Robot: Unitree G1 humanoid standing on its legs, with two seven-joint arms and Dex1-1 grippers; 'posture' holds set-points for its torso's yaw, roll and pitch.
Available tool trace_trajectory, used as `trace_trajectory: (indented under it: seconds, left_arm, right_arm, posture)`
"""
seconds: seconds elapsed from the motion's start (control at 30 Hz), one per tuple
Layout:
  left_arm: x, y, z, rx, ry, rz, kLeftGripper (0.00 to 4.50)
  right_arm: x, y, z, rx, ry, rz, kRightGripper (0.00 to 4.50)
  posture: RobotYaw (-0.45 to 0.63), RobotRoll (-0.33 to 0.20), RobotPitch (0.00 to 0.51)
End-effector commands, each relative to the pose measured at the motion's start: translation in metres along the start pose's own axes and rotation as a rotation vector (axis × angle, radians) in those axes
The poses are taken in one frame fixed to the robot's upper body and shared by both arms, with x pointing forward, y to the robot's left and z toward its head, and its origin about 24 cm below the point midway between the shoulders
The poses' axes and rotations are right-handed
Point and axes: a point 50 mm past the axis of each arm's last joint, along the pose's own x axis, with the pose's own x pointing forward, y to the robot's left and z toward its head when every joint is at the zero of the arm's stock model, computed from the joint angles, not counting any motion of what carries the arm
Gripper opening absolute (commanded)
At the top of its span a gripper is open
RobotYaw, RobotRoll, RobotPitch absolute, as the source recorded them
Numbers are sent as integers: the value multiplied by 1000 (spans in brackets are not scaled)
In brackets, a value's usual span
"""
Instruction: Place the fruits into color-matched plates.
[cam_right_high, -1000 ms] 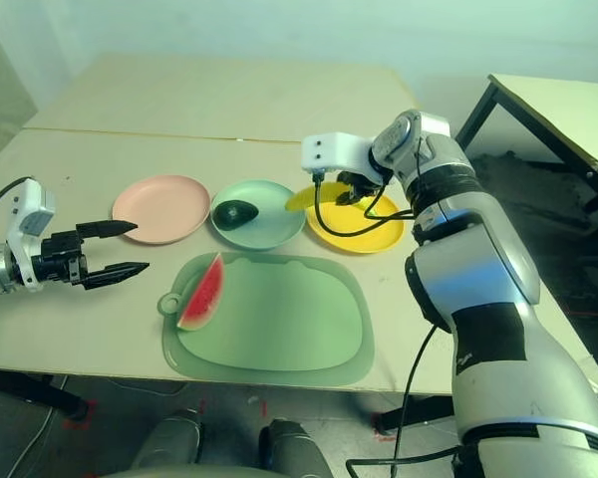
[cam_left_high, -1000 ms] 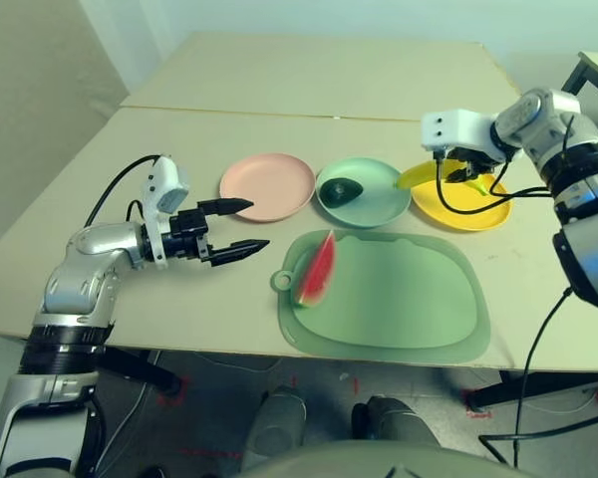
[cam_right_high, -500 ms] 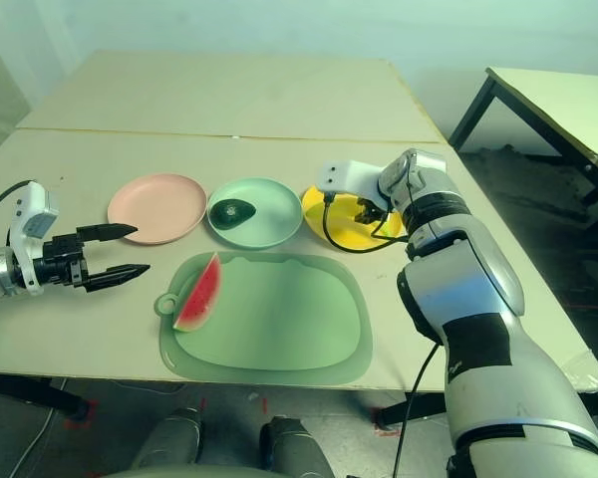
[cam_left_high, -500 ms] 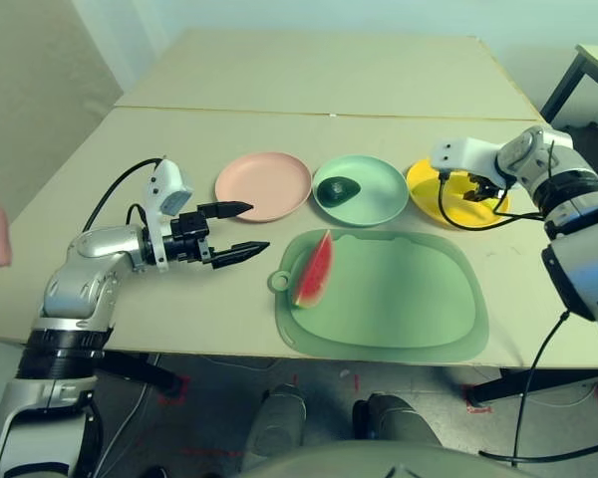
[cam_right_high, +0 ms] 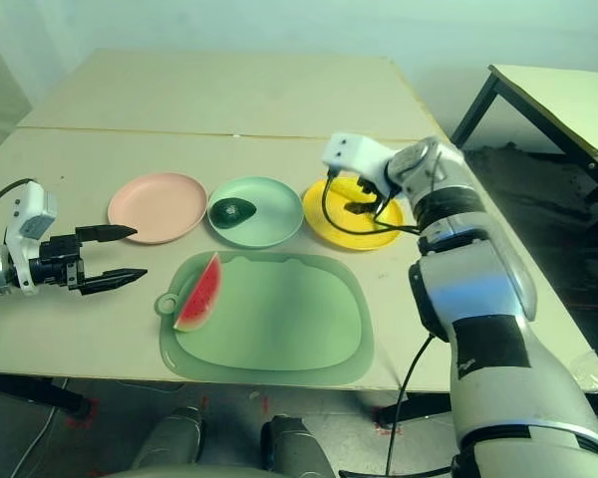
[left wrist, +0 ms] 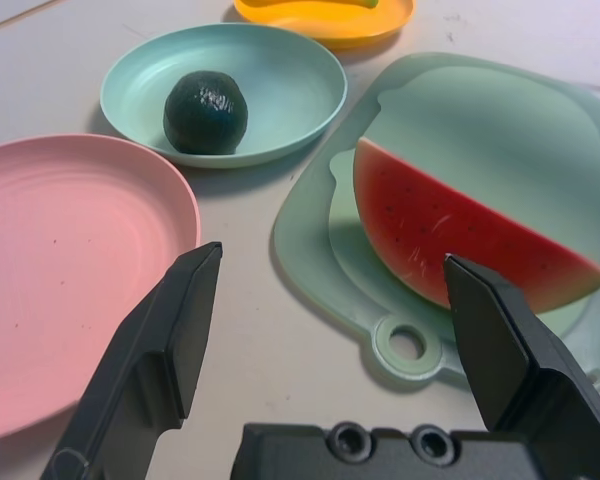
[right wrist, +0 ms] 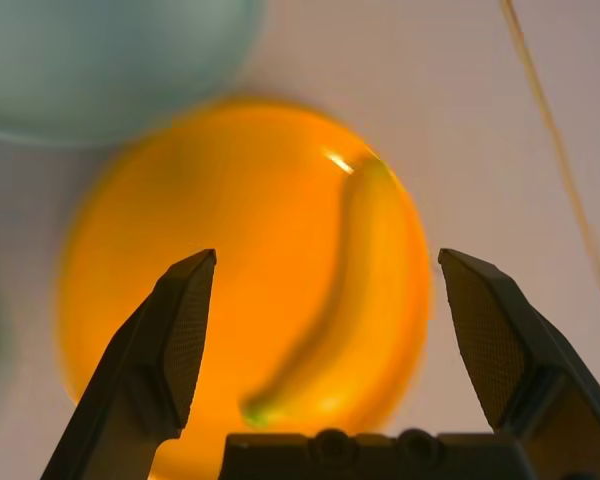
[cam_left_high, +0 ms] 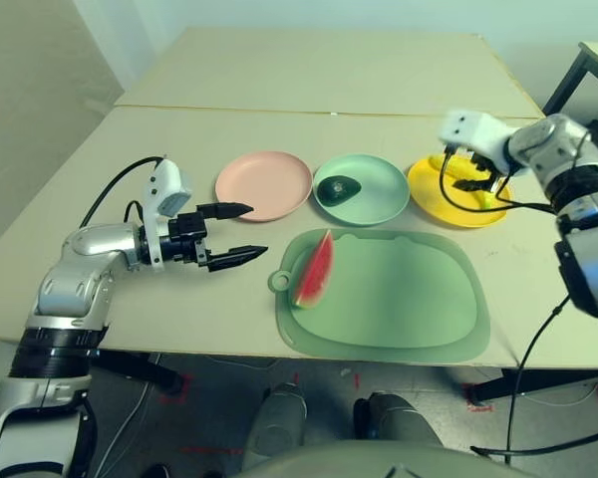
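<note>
Over the last second I had drawn the right pincer (right wrist: pixel 315 300) up and back from the bright yellow round plastic plate (cam_left_high: pixel 431 186). Its two black fingers stood wide apart with nothing between them. The curved yellow toy banana (right wrist: pixel 325 275) lay in that plate, straight beyond the fingertips, apart from both. I judged the banana delivered. The wrist view was blurred, so I could only say it seemed to rest wholly inside the rim.

The small dark green toy avocado (left wrist: pixel 205 111) sat in the mint green round plate (left wrist: pixel 290 80), ahead of the left pincer (cam_left_high: pixel 244 231) and a little toward its inner finger. That one looked done too.

The left pincer had stayed where it was, hovering wide open and empty, just beside the pale pink round plate (cam_left_high: pixel 279 184). The red toy watermelon wedge with green rind (left wrist: pixel 460 240) lay ahead of its other finger, on the large flat green mat with a handle hole (cam_left_high: pixel 419 299), not in any plate. I took that wedge to be the only fruit left, bound for the pink plate.

I could read no brand, label or writing anywhere.
</note>
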Motion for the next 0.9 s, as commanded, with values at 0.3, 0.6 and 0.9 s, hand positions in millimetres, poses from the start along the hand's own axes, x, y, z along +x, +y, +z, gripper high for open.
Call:
trace_trajectory:
  seconds: [0.3, 0.6, 0.9]
  left_arm:
    - [11, 11, 0, 125, 137, -82, 4500]
    - [18, 19, 0, 248, 221, -139, 4500]
    - [23, 14, -7, 276, 239, -184, 4500]
  right_arm:
    - [-41, 86, 9, 199, -654, 493, 4488]
    - [-47, 141, 19, 228, -695, 682, 4488]
    - [-32, 165, -13, 219, -843, 537, 4488]
  posture:
    - [66, 0, 71]
    - [62, 0, 68]
    - [57, 0, 67]
